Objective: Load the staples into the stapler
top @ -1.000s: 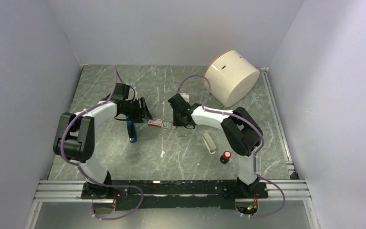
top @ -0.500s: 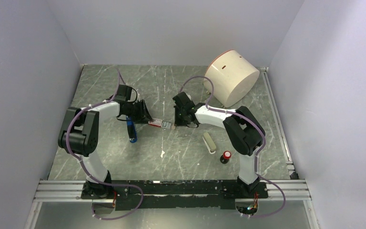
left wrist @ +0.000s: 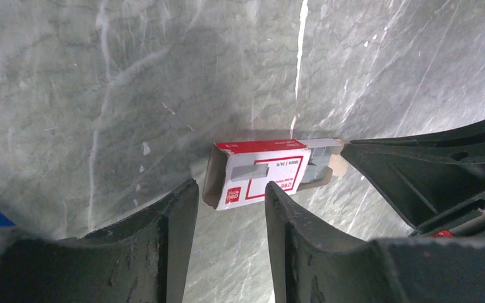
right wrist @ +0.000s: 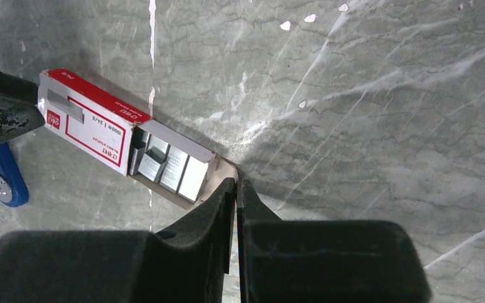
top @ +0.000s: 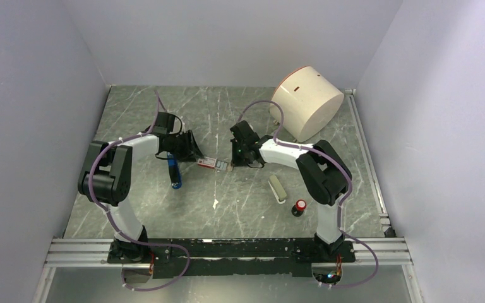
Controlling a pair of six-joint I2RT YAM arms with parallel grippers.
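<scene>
The staples box [top: 213, 163], red and white, lies flat between my two grippers. Its inner tray is slid partly out, showing grey staples [right wrist: 167, 165]. My left gripper [left wrist: 230, 186] is open, and the box's sleeve end [left wrist: 259, 173] sits just past its fingertips, unclamped. My right gripper [right wrist: 237, 181] is shut, its tips pinched on the tray's beige end flap [right wrist: 226, 168]. The blue stapler [top: 175, 173] lies on the table near the left gripper, with only an end showing in the right wrist view [right wrist: 0, 180].
A large beige cylinder [top: 306, 102] lies on its side at the back right. A beige-olive bar [top: 277, 188] and a small red-capped black knob [top: 300, 207] sit in front of the right arm. Grey walls enclose the marbled table.
My right gripper has closed on the tray's end flap. My left gripper has shifted slightly right towards the box and its jaws have narrowed. The box and the stapler have stayed put.
</scene>
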